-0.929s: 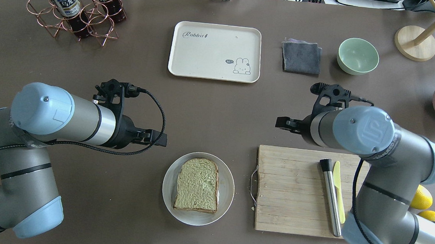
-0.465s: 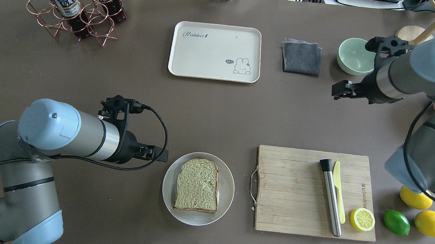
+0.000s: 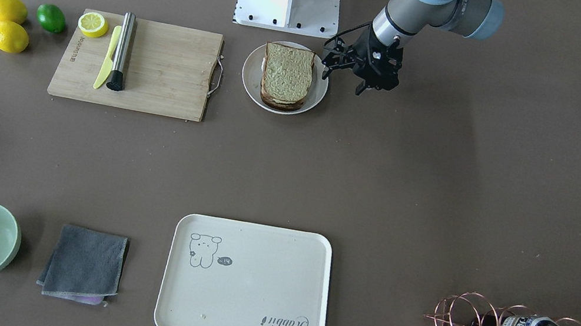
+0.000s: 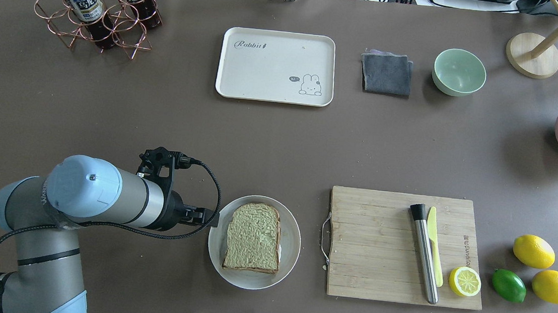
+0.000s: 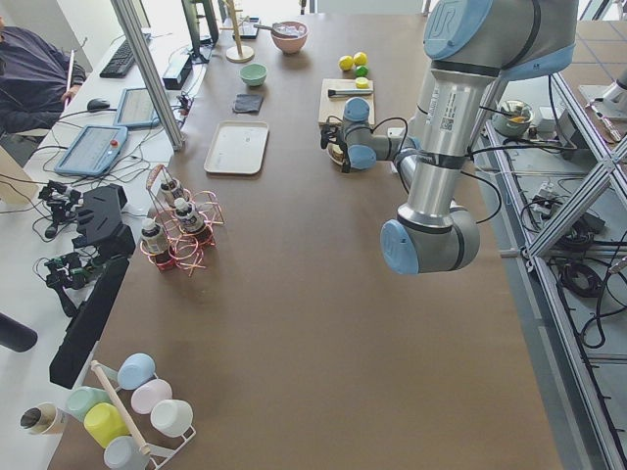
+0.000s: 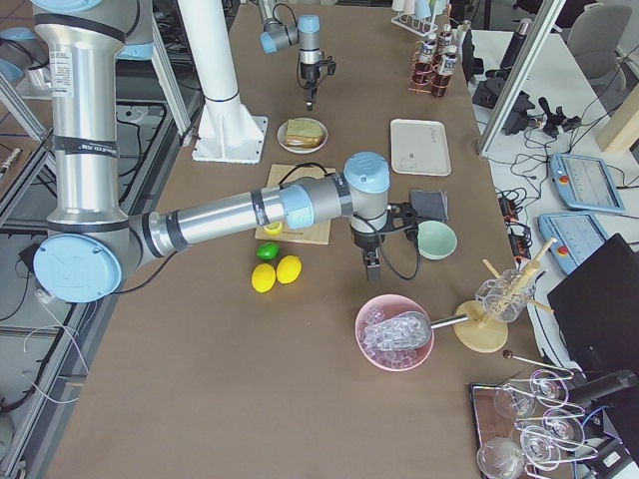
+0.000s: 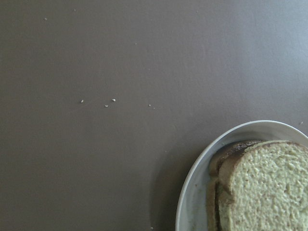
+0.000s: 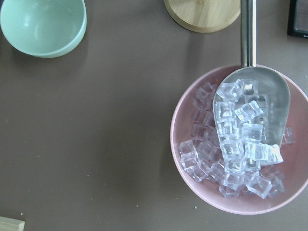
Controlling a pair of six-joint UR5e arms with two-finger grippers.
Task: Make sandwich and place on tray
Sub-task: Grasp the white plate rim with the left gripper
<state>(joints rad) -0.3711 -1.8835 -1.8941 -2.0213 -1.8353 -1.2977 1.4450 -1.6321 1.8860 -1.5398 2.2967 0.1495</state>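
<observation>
Left arm is on this one. The left gripper (image 4: 206, 217) hangs just off the left rim of the round white plate (image 4: 216, 243), toward the plate's far-left edge. Its fingers are dark and small against the table, but wide apart, and nothing shows between them.

The sandwich (image 4: 253, 236), pale green-tan bread with a dark brown crust, stacked slice on slice, sits square on that plate, directly right of the gripper and a touch nearer. Its longer side runs near to far, so the two long crust edges face left and right. My read: a pinch would have to span it left to right or catch the short ends. The left wrist view has only the plate's curve and one bread corner, down in its bottom right. The filling can't be made out.

The flat cream rectangular tray (image 4: 266, 71) lies bare at the far side, well apart and almost straight beyond the plate.

The right gripper (image 6: 371, 267) is way off right, looking down on a pink bowl of ice cubes (image 8: 226, 206). I can't tell its finger state. The left arm is clearly nearer.
</observation>
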